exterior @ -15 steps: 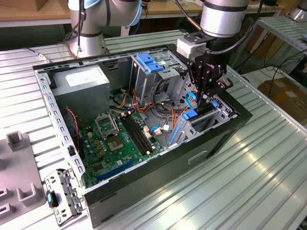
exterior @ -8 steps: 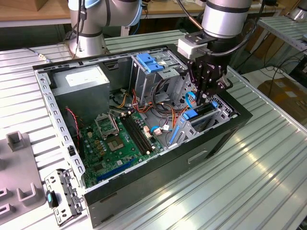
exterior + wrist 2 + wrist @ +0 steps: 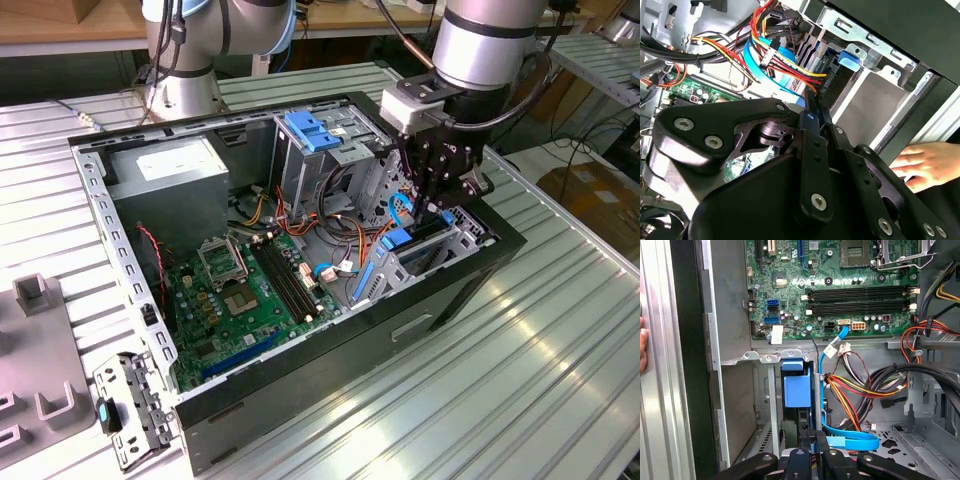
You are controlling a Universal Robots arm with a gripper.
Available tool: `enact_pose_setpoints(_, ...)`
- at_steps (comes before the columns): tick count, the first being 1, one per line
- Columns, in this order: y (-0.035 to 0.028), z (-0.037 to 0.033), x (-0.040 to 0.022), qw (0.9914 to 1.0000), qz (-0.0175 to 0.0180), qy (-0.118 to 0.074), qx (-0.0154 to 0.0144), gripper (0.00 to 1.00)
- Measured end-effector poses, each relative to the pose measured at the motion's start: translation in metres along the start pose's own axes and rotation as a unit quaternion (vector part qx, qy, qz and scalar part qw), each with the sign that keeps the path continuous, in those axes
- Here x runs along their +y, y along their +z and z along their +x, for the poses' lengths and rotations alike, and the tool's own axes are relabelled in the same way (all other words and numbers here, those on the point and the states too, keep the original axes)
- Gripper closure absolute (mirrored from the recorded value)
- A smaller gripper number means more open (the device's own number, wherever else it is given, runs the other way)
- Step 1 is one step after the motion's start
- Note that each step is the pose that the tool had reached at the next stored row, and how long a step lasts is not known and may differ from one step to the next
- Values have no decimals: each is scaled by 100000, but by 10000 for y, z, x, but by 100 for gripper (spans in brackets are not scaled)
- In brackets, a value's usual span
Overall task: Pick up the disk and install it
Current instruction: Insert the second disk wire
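Observation:
The disk (image 3: 428,233) stands on edge, sunk into the drive cage (image 3: 470,232) at the corner of the open computer case nearest the exterior view's right. Its blue plastic rail (image 3: 793,390) and dark edge (image 3: 834,84) show in both wrist views. My gripper (image 3: 440,205) hangs straight over that slot, its two thin fingers (image 3: 812,112) nearly closed, tips at the disk's upper edge. I cannot tell whether they touch it. The disk's edge seems to be between the fingers.
Orange, yellow and blue cables (image 3: 850,390) crowd the space beside the cage. The motherboard (image 3: 250,290) lies in the case floor, the grey power supply (image 3: 170,175) at the back. A person's hand (image 3: 925,165) rests on the table beside the case. Brackets (image 3: 125,405) lie on the table.

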State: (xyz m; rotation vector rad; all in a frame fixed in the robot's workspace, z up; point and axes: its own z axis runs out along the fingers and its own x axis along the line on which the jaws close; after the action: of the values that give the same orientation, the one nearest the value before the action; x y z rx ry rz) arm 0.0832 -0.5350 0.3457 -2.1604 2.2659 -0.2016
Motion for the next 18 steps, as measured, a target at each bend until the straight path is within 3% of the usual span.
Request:
enact_pose_setpoints(7,-25,11,-3,100000,17,-241,-96,84)
enact_pose_setpoints(12,-25,15,-3,99978,166,-2053,-256,84)
enact_pose_setpoints(18,-16,33,-3,99978,173,-2080,-262,84)
